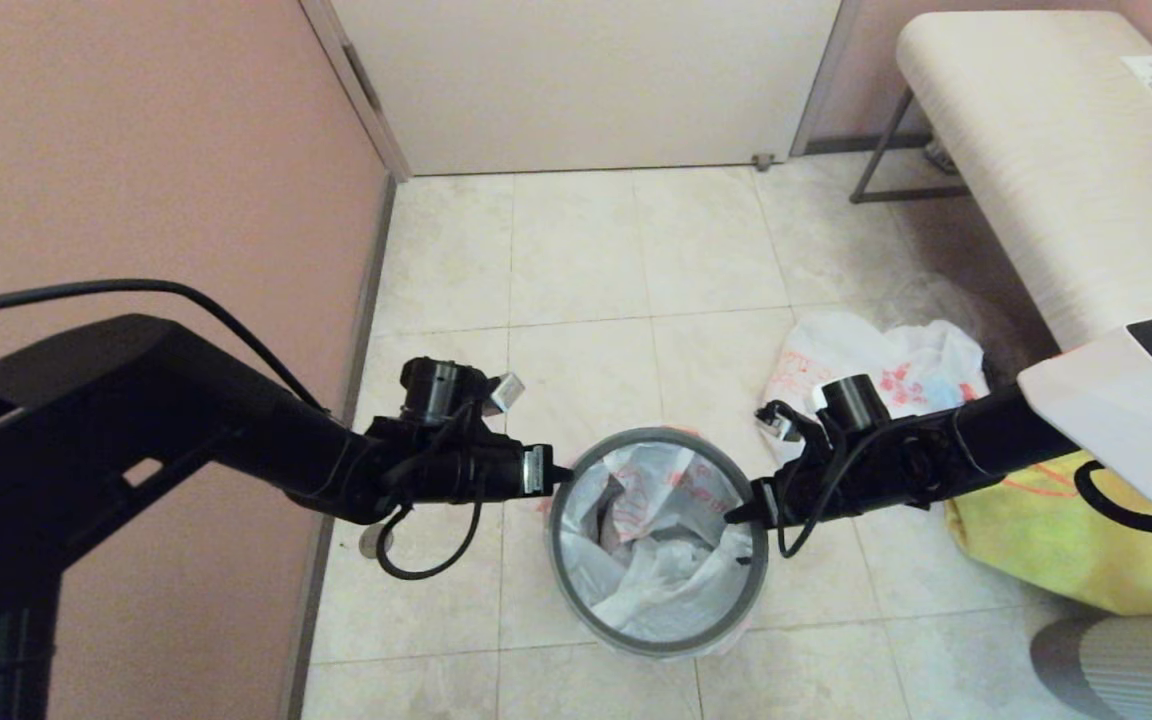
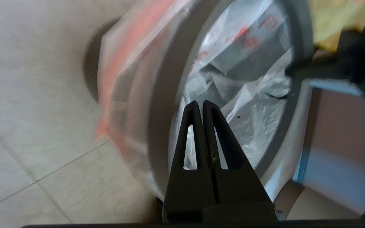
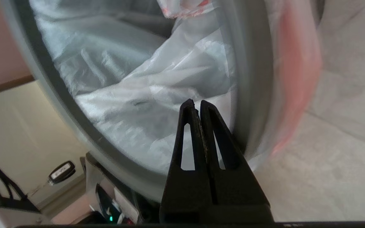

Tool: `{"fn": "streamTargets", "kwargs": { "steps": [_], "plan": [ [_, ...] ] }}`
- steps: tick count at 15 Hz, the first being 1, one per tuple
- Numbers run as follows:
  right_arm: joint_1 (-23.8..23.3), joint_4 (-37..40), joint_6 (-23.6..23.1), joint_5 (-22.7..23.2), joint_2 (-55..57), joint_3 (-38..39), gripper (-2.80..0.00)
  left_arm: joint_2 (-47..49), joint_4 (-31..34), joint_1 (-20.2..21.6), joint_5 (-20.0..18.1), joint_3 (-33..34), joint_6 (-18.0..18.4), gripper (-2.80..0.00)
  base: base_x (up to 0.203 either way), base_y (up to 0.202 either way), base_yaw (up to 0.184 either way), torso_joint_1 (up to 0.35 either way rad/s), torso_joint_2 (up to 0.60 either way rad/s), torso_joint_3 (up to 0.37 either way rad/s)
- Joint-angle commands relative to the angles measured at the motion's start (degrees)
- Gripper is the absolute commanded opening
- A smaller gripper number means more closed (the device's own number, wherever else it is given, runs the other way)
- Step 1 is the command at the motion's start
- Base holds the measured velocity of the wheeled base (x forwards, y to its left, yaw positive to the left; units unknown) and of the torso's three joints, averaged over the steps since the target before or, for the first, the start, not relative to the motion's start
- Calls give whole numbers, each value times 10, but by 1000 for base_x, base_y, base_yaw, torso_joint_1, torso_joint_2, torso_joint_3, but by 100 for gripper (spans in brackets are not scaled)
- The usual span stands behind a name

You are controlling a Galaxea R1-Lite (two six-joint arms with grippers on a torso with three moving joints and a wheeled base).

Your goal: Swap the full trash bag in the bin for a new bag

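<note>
The bin stands on the tile floor in the middle of the head view, and its grey hoop rim pins down a white bag with red print that lines it. The bag's edge is folded out over the rim. My left gripper is at the bin's left rim, shut, its tips over the lining with nothing between them. My right gripper is at the right rim, also shut and empty, with its tips just inside the hoop.
A stuffed white bag with red print lies on the floor behind the bin to the right. A big yellow shopping bag sits at the right under my right arm. A cream bench is at the back right and a pink wall at the left.
</note>
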Motion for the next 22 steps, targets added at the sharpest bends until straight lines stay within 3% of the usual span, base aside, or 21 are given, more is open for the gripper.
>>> {"fn": "streamTargets", "kwargs": {
  "steps": [1, 5, 8, 12, 13, 14, 16, 17, 22],
  "plan": [
    [-8, -1, 0, 3, 38, -16, -280, 53, -1, -4, 2, -15, -1, -280, 0, 0, 0, 0, 0, 0],
    [-8, -1, -1, 12, 56, -33, -280, 111, -1, -6, 75, -58, -1, -280, 0, 0, 0, 0, 0, 0],
    [-8, 0, -1, 11, 50, -39, -280, 99, -3, -6, 75, -60, -4, -280, 0, 0, 0, 0, 0, 0],
    [6, 4, 4, 1, -68, -5, -280, -19, 0, -20, 79, -39, -30, -280, 0, 0, 0, 0, 0, 0],
    [17, 7, 9, -23, -111, 3, -280, -61, 5, -28, 93, -36, -41, -280, 0, 0, 0, 0, 0, 0],
    [30, 14, 16, -61, -152, 11, -280, -100, 16, -41, 130, -35, -48, -280, 0, 0, 0, 0, 0, 0],
    [51, 57, 25, -134, -239, 27, -280, -177, 47, -70, 250, -31, -56, -280, 0, 0, 0, 0, 0, 0],
    [57, 88, 29, -173, -282, 37, -280, -223, 65, -79, 284, -23, -56, -280, 0, 0, 0, 0, 0, 0],
    [49, 178, 41, -398, -478, 175, -280, -475, 199, -101, 438, 38, -7, -280, 0, 0, 0, 0, 0, 0]
  ]
}}
